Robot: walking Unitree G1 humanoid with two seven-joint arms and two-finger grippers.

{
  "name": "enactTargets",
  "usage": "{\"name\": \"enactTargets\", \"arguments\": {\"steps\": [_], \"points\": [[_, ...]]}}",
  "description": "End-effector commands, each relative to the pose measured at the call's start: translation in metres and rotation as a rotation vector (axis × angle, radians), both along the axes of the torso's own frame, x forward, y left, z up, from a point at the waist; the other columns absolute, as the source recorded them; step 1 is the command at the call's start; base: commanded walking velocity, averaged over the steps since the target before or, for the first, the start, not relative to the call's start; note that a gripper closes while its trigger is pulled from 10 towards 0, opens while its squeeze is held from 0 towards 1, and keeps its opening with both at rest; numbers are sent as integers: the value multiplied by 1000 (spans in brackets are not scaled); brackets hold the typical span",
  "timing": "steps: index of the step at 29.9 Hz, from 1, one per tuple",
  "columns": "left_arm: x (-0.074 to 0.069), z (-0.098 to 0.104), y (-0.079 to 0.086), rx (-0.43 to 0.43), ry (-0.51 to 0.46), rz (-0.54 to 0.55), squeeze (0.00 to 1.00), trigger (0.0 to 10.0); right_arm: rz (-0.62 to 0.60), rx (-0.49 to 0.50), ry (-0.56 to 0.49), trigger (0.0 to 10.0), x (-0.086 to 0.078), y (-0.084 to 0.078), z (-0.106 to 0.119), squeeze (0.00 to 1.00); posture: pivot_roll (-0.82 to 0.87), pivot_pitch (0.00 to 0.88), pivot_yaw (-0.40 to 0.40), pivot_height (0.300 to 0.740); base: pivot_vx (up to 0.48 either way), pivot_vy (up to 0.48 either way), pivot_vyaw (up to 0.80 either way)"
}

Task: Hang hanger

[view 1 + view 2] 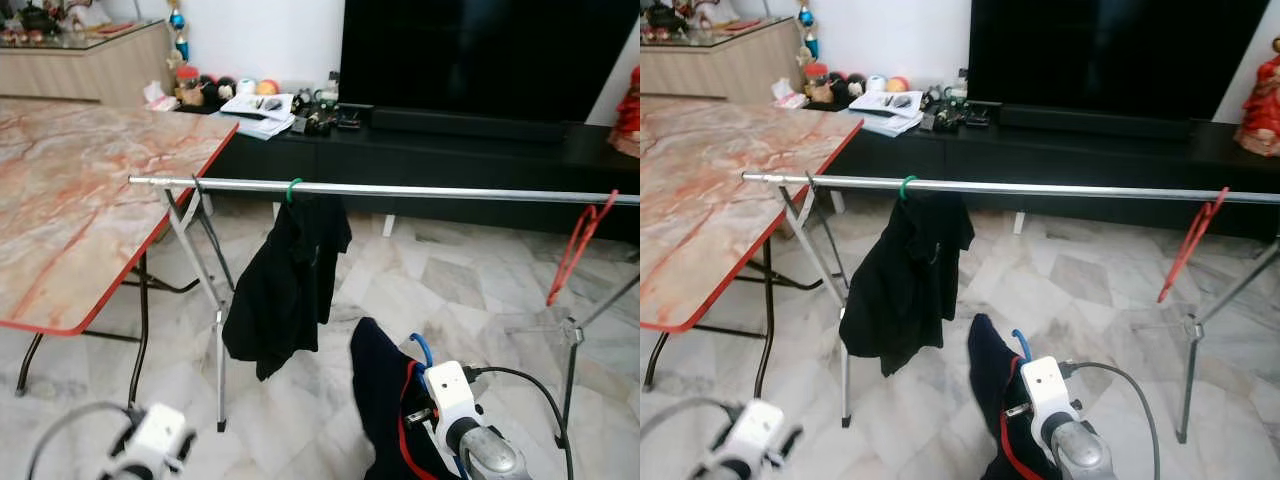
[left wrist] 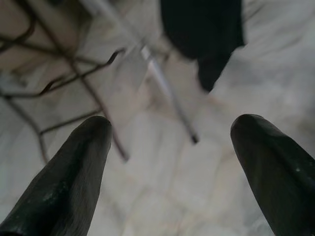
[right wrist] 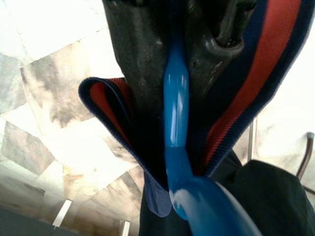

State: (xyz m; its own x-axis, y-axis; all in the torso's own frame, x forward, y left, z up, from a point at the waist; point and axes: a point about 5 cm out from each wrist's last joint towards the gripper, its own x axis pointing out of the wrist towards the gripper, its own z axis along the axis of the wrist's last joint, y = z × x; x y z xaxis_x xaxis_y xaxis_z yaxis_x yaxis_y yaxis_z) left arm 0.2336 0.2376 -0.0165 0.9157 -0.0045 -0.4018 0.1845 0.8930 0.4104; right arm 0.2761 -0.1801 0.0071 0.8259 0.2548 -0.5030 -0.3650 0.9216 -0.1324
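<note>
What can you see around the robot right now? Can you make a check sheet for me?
Surface: pale marble-tile floor; marbled table with red edge on the robot's left.
Job's things: blue plastic hanger carrying a navy garment with red stripe, low before the long silver clothes rail.
Clutter: black shirt on a green hanger and an empty red hanger on the rail.
End effectors: right end effector shut on the blue hanger; left end effector open, empty, above the floor.
Cables: black cable looping from the right wrist.
Surroundings: large black television on a low black cabinet with papers and small items.
</note>
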Motion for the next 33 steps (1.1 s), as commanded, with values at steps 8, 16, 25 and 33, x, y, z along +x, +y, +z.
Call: {"name": "enactTargets", "arguments": {"steps": [8,16,25,33], "points": [[18,14,-37,-23,3,-323,0,10000,276,41,-1,10000,8,12,17,0,171,0,-32,740,0,0,0],[40,35,-44,124,26,-583,0,10000,613,123,22,10000,2,20,41,0,162,0,-32,740,0,0,0],[41,34,-51,156,85,-690,0,10000,859,135,77,10000,-16,15,58,0,149,0,-33,740,0,0,0],[40,30,-55,113,146,-711,0,10000,898,131,66,10000,-16,16,67,0,139,1,-33,740,0,0,0]]}}
